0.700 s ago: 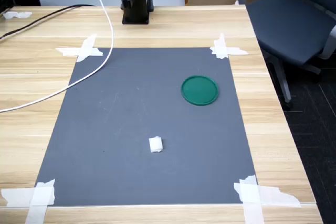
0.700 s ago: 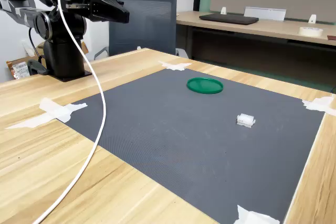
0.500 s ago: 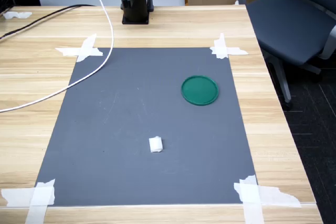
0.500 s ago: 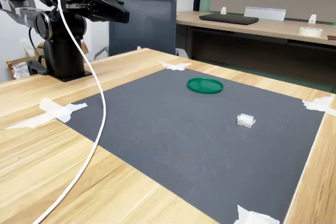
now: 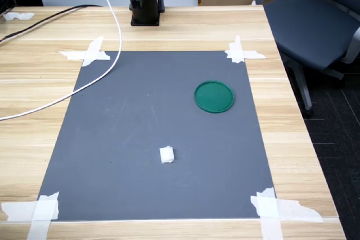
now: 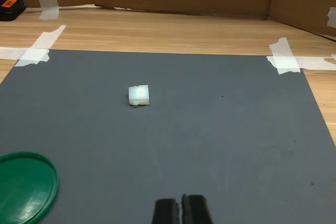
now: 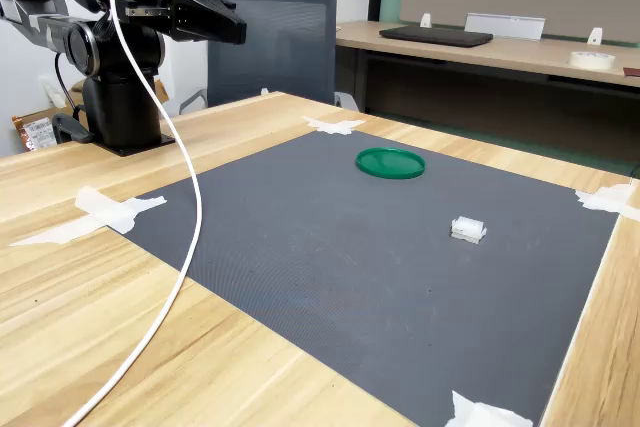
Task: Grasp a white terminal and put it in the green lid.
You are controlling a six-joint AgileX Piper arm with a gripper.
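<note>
Claw: the gripper (image 7: 238, 31) hangs high up by the arm's base, at the far end of the table (image 5: 292, 139) from where I stand in the first exterior view, well clear of the mat (image 5: 140, 116). In the wrist view its two black fingertips (image 6: 167, 211) sit pressed together, nothing between them.

Terminal: the white terminal (image 5: 167, 154) lies on the mat, nearer the edge of the mat farthest from the arm — well apart from the gripper, out ahead of the closed tips in the wrist view (image 6: 139, 95). In the second exterior view it sits toward the right of the mat (image 7: 467, 229).

Lid: the green lid (image 5: 214, 96) lies flat on the mat, empty, nearer the arm than the terminal and toward the first exterior view's right. In the wrist view only part of it shows at the picture's edge (image 6: 23, 190), closer to the fingertips than the terminal is, and off to one side.

Gap between the two: terminal and lid are well apart, bare mat between them.

Mat: dark grey, held to the wooden table by white tape (image 5: 242, 52) at its corners.

Cable: a white cable (image 5: 95, 80) runs down from the arm and trails across the table and one corner of the mat — not touching terminal or lid.
</note>
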